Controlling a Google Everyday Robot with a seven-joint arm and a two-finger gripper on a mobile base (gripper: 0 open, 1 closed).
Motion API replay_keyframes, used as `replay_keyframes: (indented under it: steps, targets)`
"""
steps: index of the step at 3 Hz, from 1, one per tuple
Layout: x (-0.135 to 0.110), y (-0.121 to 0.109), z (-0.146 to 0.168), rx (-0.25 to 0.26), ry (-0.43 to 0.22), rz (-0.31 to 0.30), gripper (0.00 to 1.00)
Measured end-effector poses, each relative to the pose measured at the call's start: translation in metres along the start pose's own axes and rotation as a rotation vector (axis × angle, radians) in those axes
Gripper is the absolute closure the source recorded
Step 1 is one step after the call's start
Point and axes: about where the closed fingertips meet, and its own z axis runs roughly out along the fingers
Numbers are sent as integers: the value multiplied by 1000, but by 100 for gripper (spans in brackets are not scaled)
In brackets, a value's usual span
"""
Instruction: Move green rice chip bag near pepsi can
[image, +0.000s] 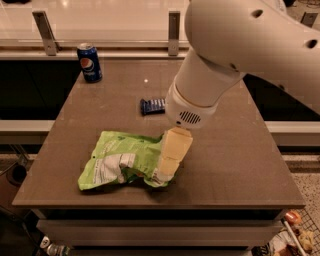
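The green rice chip bag lies crumpled on the near left part of the brown table, white label panel facing up. The pepsi can stands upright at the table's far left corner, well apart from the bag. My gripper reaches down from the big white arm over the bag's right end, its cream-coloured finger above the bag's right edge.
A small dark-blue snack bar wrapper lies flat mid-table, partly hidden behind my arm. The table has edges close at front and right. A metal rail with posts runs behind the table.
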Motion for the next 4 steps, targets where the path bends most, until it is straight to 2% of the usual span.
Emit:
replay_keyframes:
  steps: [1, 2, 3, 4]
  targets:
    - [-7, 13, 20, -61, 55, 11, 0]
    - [-11, 22, 38, -126, 84, 10, 0]
    - [-18, 30, 49, -164, 88, -3, 0]
    - [-34, 33, 54, -171, 64, -48, 16]
